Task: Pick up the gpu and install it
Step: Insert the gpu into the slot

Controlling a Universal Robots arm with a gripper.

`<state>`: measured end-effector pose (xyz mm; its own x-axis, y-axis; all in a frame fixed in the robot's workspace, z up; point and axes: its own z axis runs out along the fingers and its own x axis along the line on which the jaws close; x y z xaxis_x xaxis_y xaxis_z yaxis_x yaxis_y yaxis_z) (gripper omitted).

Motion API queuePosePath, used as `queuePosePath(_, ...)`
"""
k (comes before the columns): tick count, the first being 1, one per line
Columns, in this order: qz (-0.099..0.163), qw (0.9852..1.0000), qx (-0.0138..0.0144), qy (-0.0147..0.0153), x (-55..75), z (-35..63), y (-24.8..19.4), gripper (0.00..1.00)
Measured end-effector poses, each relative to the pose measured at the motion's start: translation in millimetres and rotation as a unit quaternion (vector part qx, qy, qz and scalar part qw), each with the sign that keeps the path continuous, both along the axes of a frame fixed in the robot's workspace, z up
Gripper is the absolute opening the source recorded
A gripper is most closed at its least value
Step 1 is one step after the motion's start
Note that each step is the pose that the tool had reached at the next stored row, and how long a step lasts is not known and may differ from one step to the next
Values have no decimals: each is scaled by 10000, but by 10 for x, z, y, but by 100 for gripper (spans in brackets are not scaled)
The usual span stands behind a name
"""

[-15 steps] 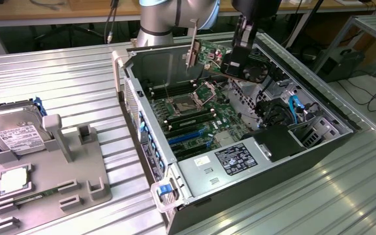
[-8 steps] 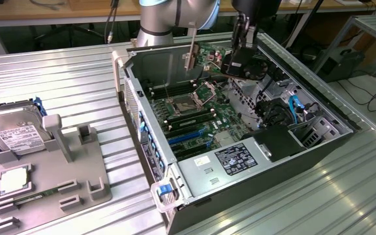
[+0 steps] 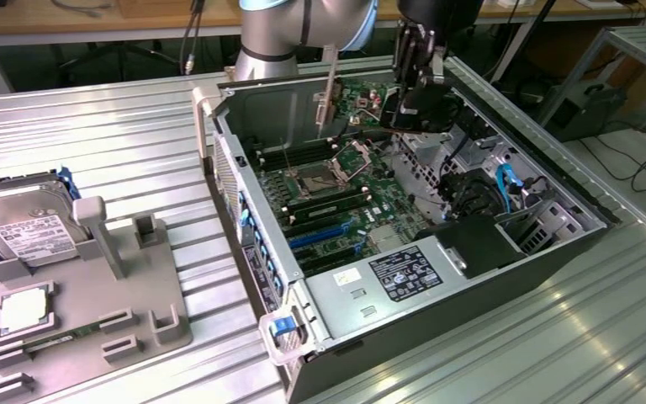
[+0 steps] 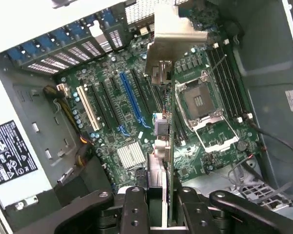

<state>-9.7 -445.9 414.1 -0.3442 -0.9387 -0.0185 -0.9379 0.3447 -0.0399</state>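
On the ribbed metal tabletop [image 3: 98, 126] stands an open case [image 3: 300, 109], the fingers [image 4: 133, 209] clamped on the gpu [image 4: 165, 141], held edge-on above the motherboard [image 4: 112, 112], not yet seated: install step, which likely needs its edge squared over a slot [image 4: 132, 97].

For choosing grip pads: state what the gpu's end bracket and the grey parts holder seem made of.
The gpu end bracket: thin sheet metal, likely steel, silvery with a dull sheen and bent edges. The grey parts holder: probably moulded plastic, matte, uniform grey, with blocky posts.
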Motion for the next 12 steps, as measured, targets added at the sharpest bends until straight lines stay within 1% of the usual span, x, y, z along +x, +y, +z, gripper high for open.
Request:
queuePosePath(1, 255, 9997, 0, 0, 0, -1, 0, 28)
queuePosePath(2, 465, 9989, 0, 0, 0, -1, 0, 28)
queuePosePath(3, 684, 9977, 0, 0, 0, -2, 0, 28)
queuePosePath(4, 1027, 9947, 0, 0, 0, -6, 0, 28)
queuePosePath(6, 1389, 9903, 0, 0, 0, -10, 0, 28)
queuePosePath(8, 1596, 9872, 0, 0, 0, -13, 0, 28)
queuePosePath(9, 1795, 9838, 0, 0, 0, -14, 0, 28)
queuePosePath(10, 2013, 9795, 0, 0, 0, -16, 0, 28)
queuePosePath(11, 2098, 9777, 0, 0, 0, -17, 0, 28)
queuePosePath(12, 2211, 9753, 0, 0, 0, -17, 0, 28)
